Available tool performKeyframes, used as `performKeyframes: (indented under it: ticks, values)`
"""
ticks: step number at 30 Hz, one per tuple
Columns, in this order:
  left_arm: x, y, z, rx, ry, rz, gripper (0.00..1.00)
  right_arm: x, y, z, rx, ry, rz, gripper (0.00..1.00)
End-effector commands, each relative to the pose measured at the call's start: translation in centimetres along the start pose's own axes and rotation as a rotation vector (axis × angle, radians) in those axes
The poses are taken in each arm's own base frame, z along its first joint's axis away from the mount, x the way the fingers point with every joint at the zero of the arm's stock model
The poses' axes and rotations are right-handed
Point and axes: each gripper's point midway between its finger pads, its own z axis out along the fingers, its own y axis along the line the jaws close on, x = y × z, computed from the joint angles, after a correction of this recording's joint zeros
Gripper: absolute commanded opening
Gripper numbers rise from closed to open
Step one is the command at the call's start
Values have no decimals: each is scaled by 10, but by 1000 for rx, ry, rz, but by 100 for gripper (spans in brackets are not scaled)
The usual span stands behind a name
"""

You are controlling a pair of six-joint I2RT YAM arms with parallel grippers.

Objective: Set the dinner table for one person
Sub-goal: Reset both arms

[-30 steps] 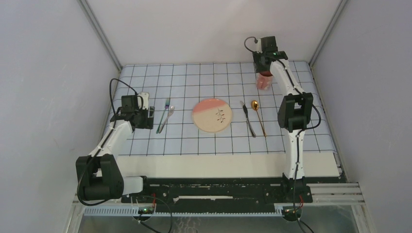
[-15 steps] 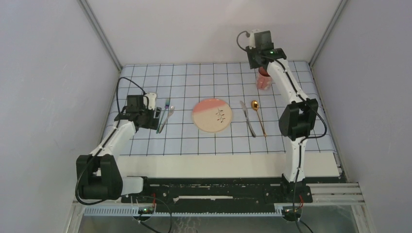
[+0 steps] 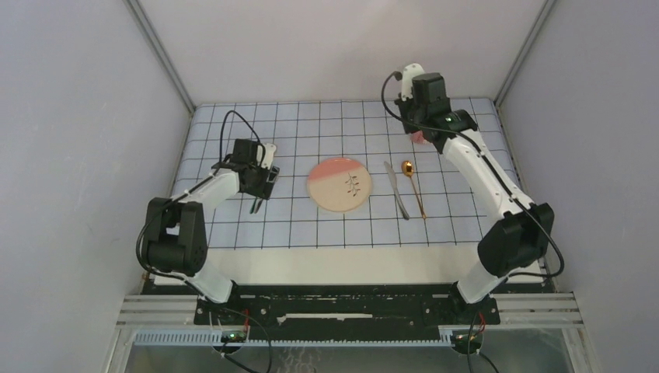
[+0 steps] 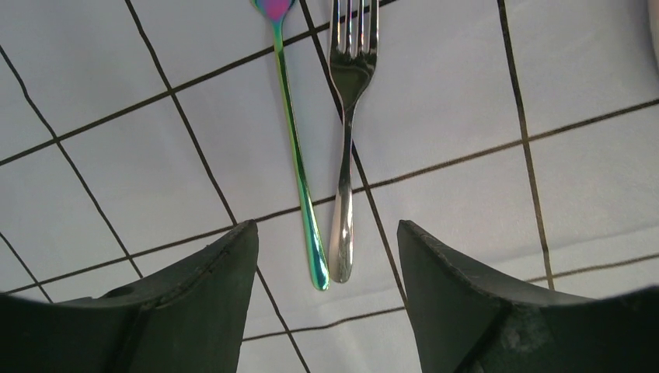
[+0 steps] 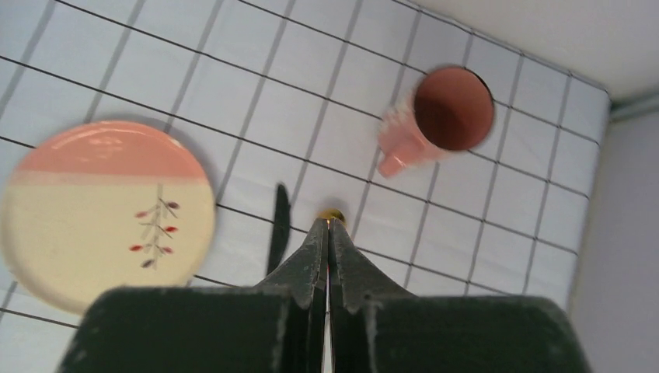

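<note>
Desk (image 3: pixel 350 264) spreads beneath both my tools, its bare strip nearest me. Left tool (image 4: pixel 326 233) spread wide, empty, over silver fork (image 4: pixel 347 155); right tool (image 5: pixel 327 225) closed, empty, above gold spoon (image 3: pixel 407 167).

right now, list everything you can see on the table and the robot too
plate: 1, cream with pink band, centre of the cloth
fork: 1, silver, left of the plate
iridescent utensil: 1, rainbow, beside the fork, head cropped
knife: 1, silver, right of the plate
spoon: 1, gold, right of the knife
mug: 1, pink, far right of the cloth
gridded cloth: 1, pale blue, black lines, over the table
dinner table: 1, cream-white, bare strip at near edge
left gripper: 1, black, open, above the two handles
right gripper: 1, black, shut, empty, above the spoon
</note>
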Motion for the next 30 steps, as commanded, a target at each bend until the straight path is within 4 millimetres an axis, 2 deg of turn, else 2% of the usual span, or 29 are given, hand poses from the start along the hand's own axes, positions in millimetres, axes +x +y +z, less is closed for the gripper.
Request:
performKeyframes:
  ticks: [1, 3, 9, 17, 20, 23, 26, 30]
  values:
    - [-37, 17, 3, -75, -83, 16, 71, -9, -26, -33, 71, -93, 1, 0]
    - [-42, 19, 6, -85, -85, 23, 71, 0, -31, -39, 89, -85, -4, 0]
    - [-51, 4, 11, -66, -84, 50, 71, 10, -40, -50, 116, -87, 8, 0]
    - [-36, -21, 16, 19, -41, 48, 70, 8, -45, -56, 134, -96, 0, 0]
    - [-31, -18, 22, -14, -4, 81, 66, 7, -45, -58, 132, -106, 2, 0]
    - [-36, -12, 24, -45, 1, 87, 64, 7, -44, -60, 131, -113, 4, 0]
    - [-36, -18, 19, -11, 29, 70, 48, 7, -46, -62, 141, -112, -4, 0]
    - [-37, -18, 14, -13, 11, 61, 44, 7, -48, -67, 147, -122, -8, 0]
